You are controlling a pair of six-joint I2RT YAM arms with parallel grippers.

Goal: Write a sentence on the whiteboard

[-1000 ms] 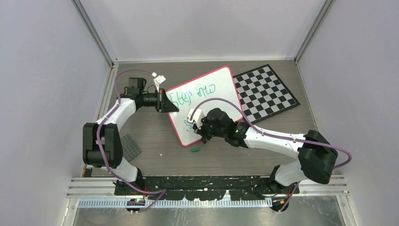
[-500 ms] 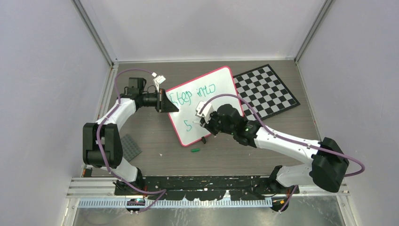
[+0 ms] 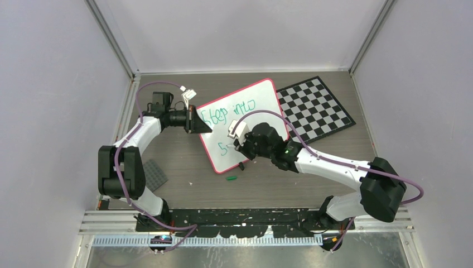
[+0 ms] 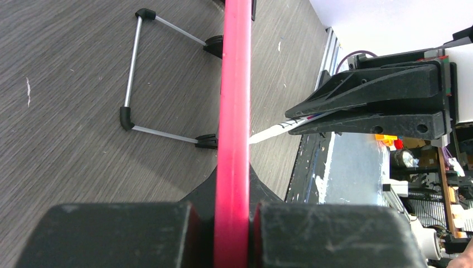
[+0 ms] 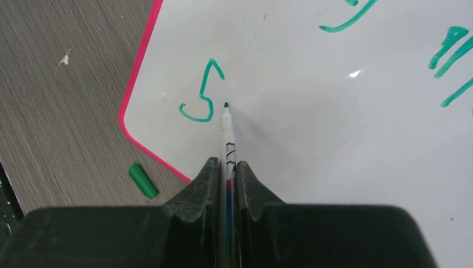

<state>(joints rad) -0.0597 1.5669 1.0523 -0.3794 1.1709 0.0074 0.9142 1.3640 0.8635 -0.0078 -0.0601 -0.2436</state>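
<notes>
While clamping whiteboard (image 3: 265, 97) rim in left fingers (image 4: 111, 234) | right fingers (image 5: 195, 190) pinching marker (image 5: 226, 131), tip beside green "S" (image 5: 202, 95) | second line of sentence (image 3: 223, 115) barely begun | next: light, steady stroke.

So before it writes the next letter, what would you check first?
1. Marker grip: right end effector shut on the marker: ok.
2. Board steadied: left end effector shut on the red rim of the whiteboard: ok.
3. Placement: marker tip sits just right of the green S: ok.
4. Tip touching the board: cannot tell.
5. Room for more letters: bare white beside the S: ok.
6. Green cap lies on the table, off the board: ok.
</notes>
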